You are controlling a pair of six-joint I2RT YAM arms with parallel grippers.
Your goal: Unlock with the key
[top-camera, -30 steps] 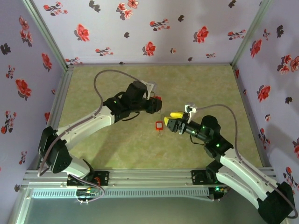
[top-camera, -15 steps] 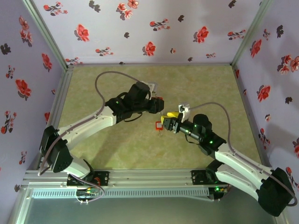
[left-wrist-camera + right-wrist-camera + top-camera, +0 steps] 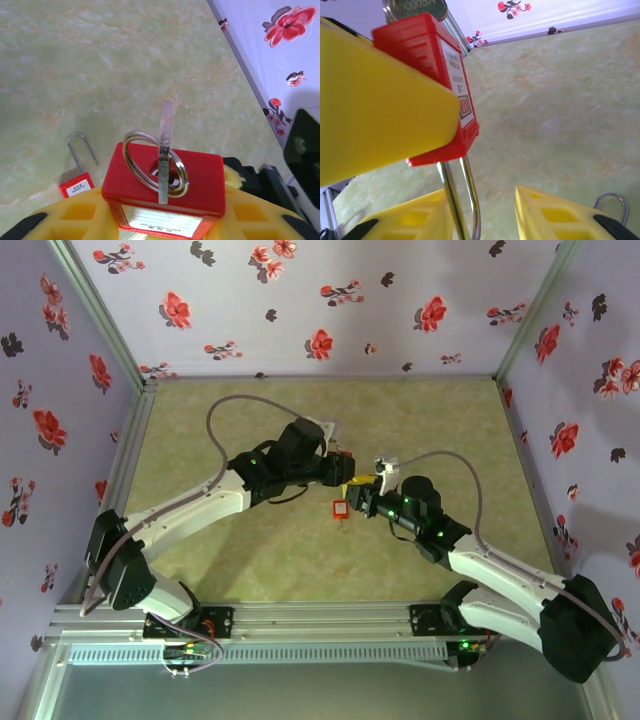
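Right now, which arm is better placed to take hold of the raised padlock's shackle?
Right. The right hand is open astride the shackle; the left hand is occupied clamping the padlock.

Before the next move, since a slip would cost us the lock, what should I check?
1. Left pincer clamped on held padlock: ok.
2. Key seated in its keyhole: ok.
3. Shackle between the fingers of right pincer: ok.
4. Right pincer closed on shackle: not ok, gap on one side.
5. Spare padlock lying apart on the table: ok.
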